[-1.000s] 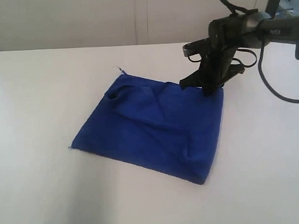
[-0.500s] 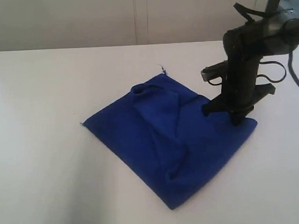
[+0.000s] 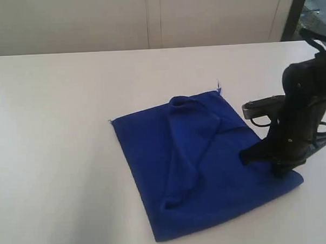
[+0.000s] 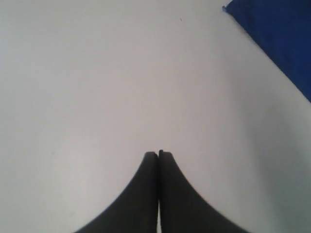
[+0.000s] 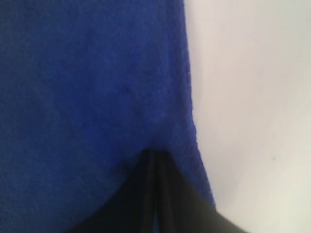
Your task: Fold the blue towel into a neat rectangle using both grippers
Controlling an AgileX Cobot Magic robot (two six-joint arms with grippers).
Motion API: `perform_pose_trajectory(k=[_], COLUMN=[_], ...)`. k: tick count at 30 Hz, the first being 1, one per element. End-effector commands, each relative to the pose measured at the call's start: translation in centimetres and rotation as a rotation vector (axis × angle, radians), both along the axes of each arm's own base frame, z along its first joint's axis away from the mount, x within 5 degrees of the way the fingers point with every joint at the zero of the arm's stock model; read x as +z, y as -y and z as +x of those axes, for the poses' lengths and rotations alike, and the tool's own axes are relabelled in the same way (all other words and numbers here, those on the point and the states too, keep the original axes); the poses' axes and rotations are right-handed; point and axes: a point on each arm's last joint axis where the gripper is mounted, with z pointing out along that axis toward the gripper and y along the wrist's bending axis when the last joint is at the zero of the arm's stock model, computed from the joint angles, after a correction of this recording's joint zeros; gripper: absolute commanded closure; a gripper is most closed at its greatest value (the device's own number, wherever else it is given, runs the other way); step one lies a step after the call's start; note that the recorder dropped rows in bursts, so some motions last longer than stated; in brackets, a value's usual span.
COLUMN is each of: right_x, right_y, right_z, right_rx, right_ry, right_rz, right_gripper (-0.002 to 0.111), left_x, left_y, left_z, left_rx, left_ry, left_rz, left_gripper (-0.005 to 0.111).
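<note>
Blue towel point(image 3: 192, 164) lies on the white counter point(image 3: 54, 105), right of middle in the exterior view, with a rumpled ridge of cloth running down its middle. We note the right hand point(image 3: 277, 172) planted on the towel's right corner, fingers pressed together, tips on the cloth just inside its edge; we cannot tell whether any cloth is pinched. Left hand point(image 4: 158, 154) closed tight, holding nothing, over bare counter, apart from the towel. Loose thread point(image 3: 219, 87) at the far corner.

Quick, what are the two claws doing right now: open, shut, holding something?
Left claw: shut, empty, over the table.
Right claw: shut, tips on the blue towel; a pinch cannot be told.
</note>
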Motion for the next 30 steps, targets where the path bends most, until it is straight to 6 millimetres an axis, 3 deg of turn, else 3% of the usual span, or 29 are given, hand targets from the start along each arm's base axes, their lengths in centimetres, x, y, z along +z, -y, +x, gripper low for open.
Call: perform_pose_trajectory(k=[1, 4, 11, 13, 18, 22, 25, 30], right_x=[-0.3, 1.4, 7.1, 8.3, 10.7, 10.3, 8.5, 5.5], right_y=[0.2, 0.2, -0.9, -2.1, -7.9, -13.1, -16.5, -20.3], right_z=[-2.9, -2.9, -0.4, 0.3, 3.0, 5.6, 7.8, 11.3], right_rx=[-0.036, -0.034, -0.027, 0.021, 0.18, 0.264, 0.304, 0.325], right_ry=[-0.074, 0.014, 0.312, 0.353, 0.464, 0.473, 0.456, 0.453], right_rz=[0.017, 0.029, 0.106, 0.123, 0.177, 0.232, 0.254, 0.282], right_gripper=[0.108, 0.108, 0.108, 0.108, 0.108, 0.108, 0.108, 0.108], left_x=[0.1, 0.1, 0.1, 0.1, 0.1, 0.1, 0.1, 0.1], left_y=[0.0, 0.0, 0.0, 0.0, 0.0, 0.0, 0.0, 0.0], left_z=[-0.2, -0.2, -0.2, -0.2, -0.2, -0.2, -0.2, -0.2], left_rx=[-0.001, -0.001, -0.001, -0.001, -0.001, -0.001, -0.001, -0.001], left_ry=[0.003, 0.003, 0.003, 0.003, 0.003, 0.003, 0.003, 0.003], left_rz=[-0.007, -0.007, -0.007, -0.007, -0.007, -0.007, -0.007, -0.007], left_gripper=[0.107, 0.107, 0.107, 0.107, 0.107, 0.107, 0.107, 0.107])
